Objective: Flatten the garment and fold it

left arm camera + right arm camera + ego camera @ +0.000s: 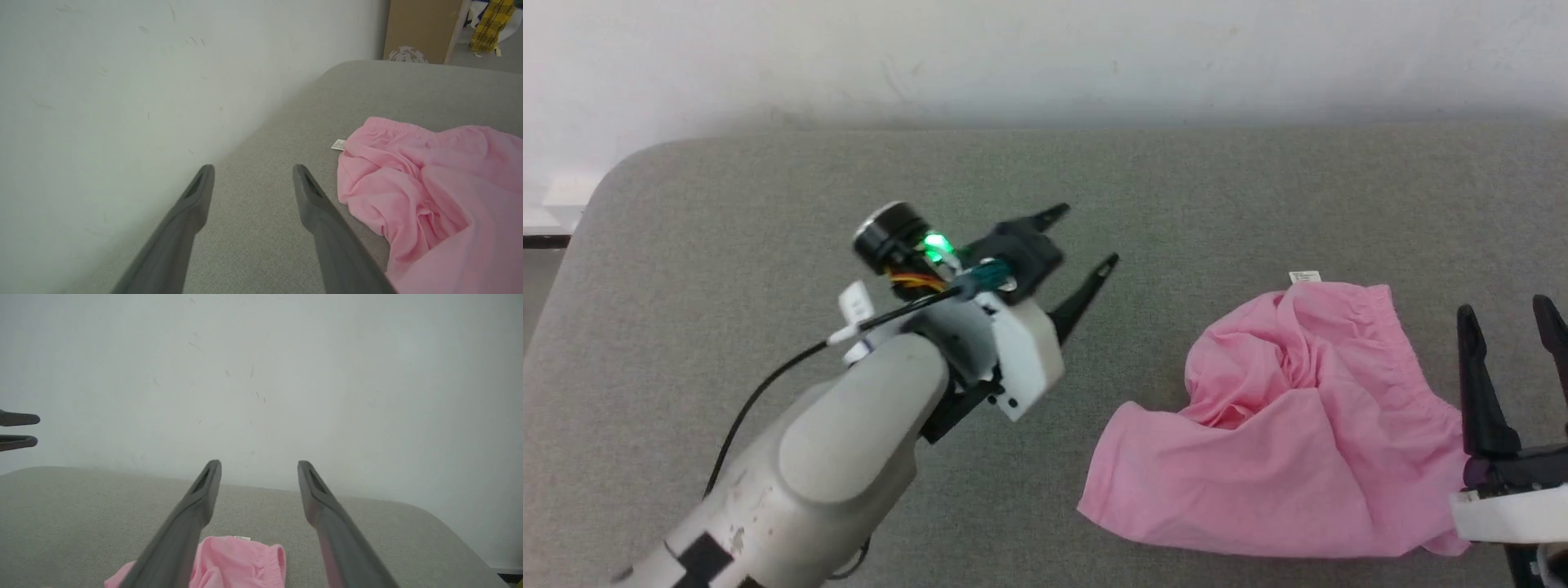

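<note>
At left on the grey padded surface [727,269], the left gripper [1086,237] hangs above bare covering. Its two fingers are spread and hold nothing. It is well apart from the work.

Right of centre lie the pink shorts [1290,441], crumpled in a loose heap with deep folds through the middle. The small white label [1304,277] shows at the far edge, beside the gathered waistband [392,124]. Flattening is not yet begun.

At the near right, the right gripper [1505,309] stands with fingers parted and empty, just beside the garment's right margin.

Risk, as judged: the fabric is thin and bunched, so a pinch into the heap would likely catch several layers and lock the creases in. A pull from the right alone would probably drag the whole heap rather than spread it, since nothing anchors the left side.
</note>
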{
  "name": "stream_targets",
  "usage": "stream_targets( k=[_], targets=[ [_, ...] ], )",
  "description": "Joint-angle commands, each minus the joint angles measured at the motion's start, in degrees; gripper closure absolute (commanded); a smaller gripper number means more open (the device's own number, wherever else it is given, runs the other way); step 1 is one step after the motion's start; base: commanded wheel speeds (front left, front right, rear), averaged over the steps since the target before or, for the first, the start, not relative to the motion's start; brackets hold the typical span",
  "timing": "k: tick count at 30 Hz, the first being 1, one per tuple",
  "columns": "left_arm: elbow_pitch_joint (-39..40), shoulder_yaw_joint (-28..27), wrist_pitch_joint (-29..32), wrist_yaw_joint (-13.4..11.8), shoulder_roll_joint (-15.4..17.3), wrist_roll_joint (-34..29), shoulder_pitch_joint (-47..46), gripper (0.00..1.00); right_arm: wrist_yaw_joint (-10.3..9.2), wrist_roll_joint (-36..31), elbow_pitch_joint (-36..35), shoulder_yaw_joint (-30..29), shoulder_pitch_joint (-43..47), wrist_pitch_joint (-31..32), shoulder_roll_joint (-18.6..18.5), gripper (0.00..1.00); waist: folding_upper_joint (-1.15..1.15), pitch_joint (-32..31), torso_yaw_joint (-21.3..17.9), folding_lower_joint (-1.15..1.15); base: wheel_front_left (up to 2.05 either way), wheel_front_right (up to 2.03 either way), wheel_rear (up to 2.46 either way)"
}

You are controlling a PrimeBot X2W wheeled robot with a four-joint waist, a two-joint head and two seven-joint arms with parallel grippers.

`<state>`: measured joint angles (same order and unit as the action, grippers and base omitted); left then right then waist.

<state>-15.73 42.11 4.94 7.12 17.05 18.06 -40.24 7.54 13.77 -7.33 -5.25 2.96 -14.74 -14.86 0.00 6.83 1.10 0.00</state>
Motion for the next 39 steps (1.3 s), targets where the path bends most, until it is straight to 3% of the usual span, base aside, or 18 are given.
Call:
stream_targets(
  k=[1,7,10,12,15,19,23,27,29,33,39],
  targets=[
    [0.1,2.4,1.4,0.3,0.9,1.8,-2.3,0.00,-0.05,-1.0,-0.4,-0.1,0.1,-0.3,0.7,0.00,0.00,1.0,-0.8,0.00,0.00,0.00,0.00],
    [1.9,23.9,13.7,0.4,4.9,16.7,-12.5,0.00,-0.05,-4.4,0.1,1.0,-1.3,-0.3,4.0,0.00,0.00,3.6,-3.1,0.00,0.00,0.00,0.00],
    [3.1,30.1,19.2,0.4,6.0,22.5,-16.4,0.00,-0.05,-4.6,0.5,1.4,-2.5,-0.3,4.8,0.00,0.00,5.0,-4.5,0.00,0.00,0.00,0.00],
    [3.8,31.0,22.9,0.4,6.3,24.8,-17.3,0.00,-0.05,-4.8,0.8,1.5,-3.3,-0.3,5.3,0.00,0.00,5.9,-5.5,0.00,0.00,0.00,0.00],
    [6.2,31.2,31.9,0.4,6.4,22.4,-13.9,0.00,-0.05,-5.0,1.2,2.3,-4.6,-0.3,5.9,0.00,0.00,7.4,-7.2,0.00,0.00,0.00,0.00],
    [7.9,31.2,38.9,0.4,7.2,21.5,-8.8,0.00,-0.05,-5.4,2.0,3.2,-6.2,-0.3,6.6,0.00,0.00,9.2,-9.1,0.00,0.00,0.00,0.00],
    [7.3,31.2,40.4,0.4,8.2,19.7,-6.2,0.00,-0.05,-5.8,2.5,3.1,-7.3,-0.3,7.1,0.00,0.00,10.4,-9.8,0.00,0.00,0.00,0.00],
    [6.9,31.2,37.1,0.4,7.8,17.7,-5.7,0.00,-0.05,-6.3,2.9,2.5,-7.6,-0.3,7.4,0.00,0.00,10.4,-9.1,0.00,0.00,0.00,0.00],
    [7.6,31.2,35.7,0.4,7.9,16.6,-5.6,1.00,-0.05,-6.6,3.1,2.9,-7.6,-0.3,7.2,0.00,0.00,9.9,-8.4,0.00,0.00,0.00,0.00],
    [10.1,31.2,29.6,0.4,9.6,16.0,-6.5,1.00,-0.05,-6.6,3.3,3.0,-7.2,-0.3,7.2,0.00,0.00,8.0,-6.7,0.00,0.00,0.00,0.00],
    [6.7,28.7,13.9,0.3,15.8,20.0,-10.2,1.00,-0.05,-6.7,3.1,1.1,-4.7,-0.3,7.4,0.00,0.00,4.7,-2.9,0.00,0.00,0.00,0.00]
  ],
)
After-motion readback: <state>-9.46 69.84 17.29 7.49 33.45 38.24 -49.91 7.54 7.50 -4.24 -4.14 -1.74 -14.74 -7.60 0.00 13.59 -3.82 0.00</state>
